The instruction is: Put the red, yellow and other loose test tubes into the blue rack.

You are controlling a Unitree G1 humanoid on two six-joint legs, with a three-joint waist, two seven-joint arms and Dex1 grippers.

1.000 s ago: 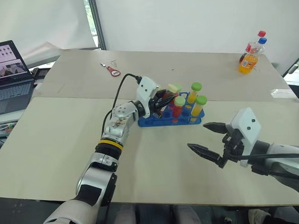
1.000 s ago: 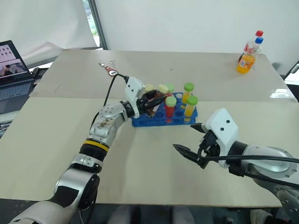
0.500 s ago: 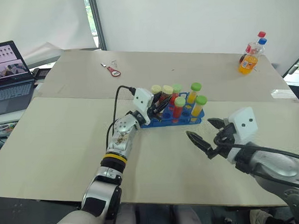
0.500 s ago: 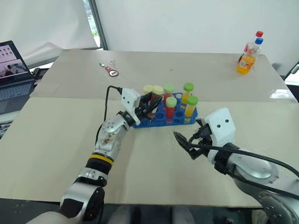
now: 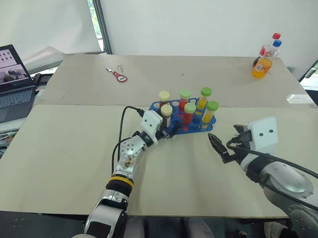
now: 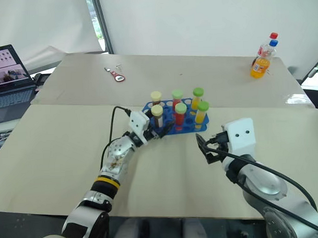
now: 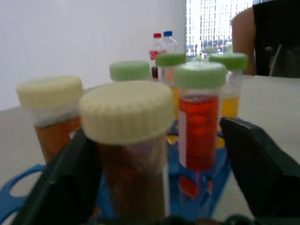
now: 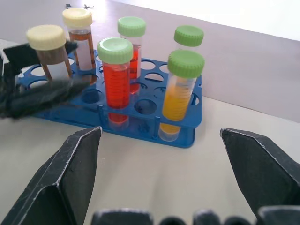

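Observation:
The blue rack (image 5: 201,124) stands mid-table with several capped test tubes upright in it. Among them are a red tube with a green cap (image 8: 116,79), a yellow tube with a green cap (image 8: 179,91) and a brown tube with a cream cap (image 5: 166,114). My left gripper (image 5: 169,130) is open at the rack's near left corner. Its fingers (image 7: 70,187) stand apart on either side of the brown tube, which sits in a hole. My right gripper (image 5: 216,144) is open, a short way from the rack's near right side and pointing at it, with nothing between its fingers (image 8: 70,173).
An orange drink bottle (image 5: 264,63) stands at the far right, with a red-capped bottle behind it. A laptop (image 5: 8,77) sits off the left edge, and a small red-handled tool (image 5: 119,75) lies at the far left. A person (image 7: 269,37) is beyond the table.
My left gripper has opened off the brown cream-capped tube, leaving it upright in the rack, and has sunk and drawn back a little. My right gripper has turned towards the rack.

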